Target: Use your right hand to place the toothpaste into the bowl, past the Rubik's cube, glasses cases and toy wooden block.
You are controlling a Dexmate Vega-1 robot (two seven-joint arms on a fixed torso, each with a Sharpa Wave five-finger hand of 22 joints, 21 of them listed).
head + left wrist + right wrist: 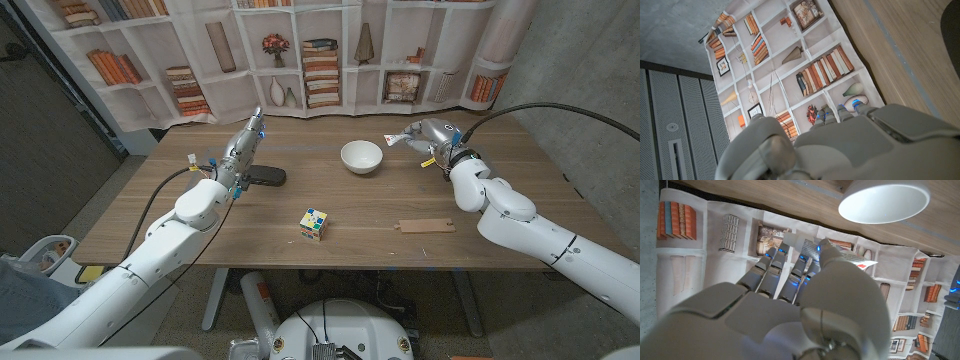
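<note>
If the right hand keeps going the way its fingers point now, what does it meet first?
Probably the bowl. The right hand, holding the toothpaste, points across the table toward it, with nothing between them in the head view. Height is unclear, so it may pass above the rim.

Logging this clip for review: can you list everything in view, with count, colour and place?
bowl: one, white, far middle of the table
toothpaste: one, white tube, held above the table right of the bowl
Rubik's cube: one, multicoloured, near middle of the table
glasses case: one, black, beside the left robot hand
wooden block: one, flat, brown, near right
table: one, wooden
bookshelf backdrop: one, printed, behind the table
left robot hand: grey, raised, holds nothing
right robot hand: grey, holds the toothpaste
</note>
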